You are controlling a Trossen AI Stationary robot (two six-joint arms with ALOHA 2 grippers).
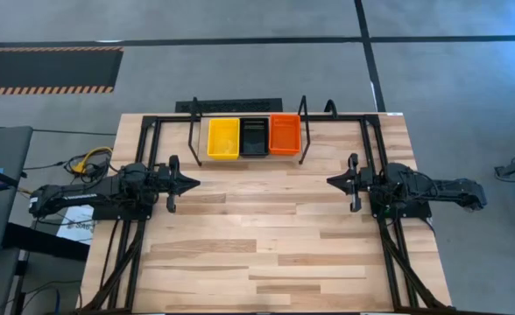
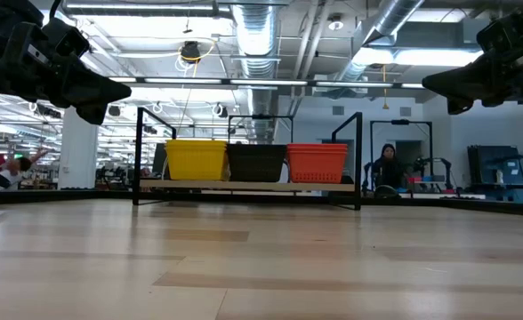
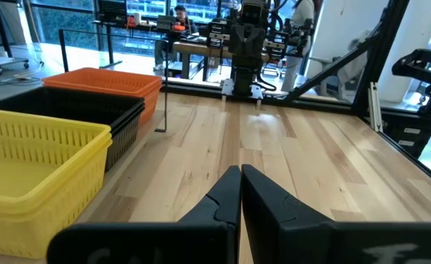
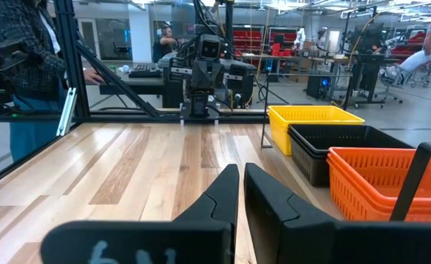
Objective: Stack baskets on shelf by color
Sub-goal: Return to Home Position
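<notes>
The baskets stand sorted on the shelf in one row. The yellow stack, the black stack and the red-orange stack sit just beside one another between the upright end loops. Each colour reads as a single nested pile, though you cannot count the layers from here. No basket lies loose on the table.

Your left gripper and right gripper hang above the bare planks with their tips aimed at each other. The row's long axis runs parallel to the line between them. For both grippers the shelf therefore lies off to the side of the finger line, toward the table's far edge, and not ahead of it. The yellow stack is the pile nearest your left gripper, the red-orange stack is nearest your right, and the black stack sits about midway between the two.

Your left fingers are pressed together and your right fingers are slightly apart, with nothing between them, as each wrist view shows.

Judged from this layout, the sorting looks finished and only parking the arms is left. Pulling each arm straight back along its own pointing line, away from the other gripper, should keep it clear of the wire frame. A sideways swing toward the far edge would bring it closer to the loops.
</notes>
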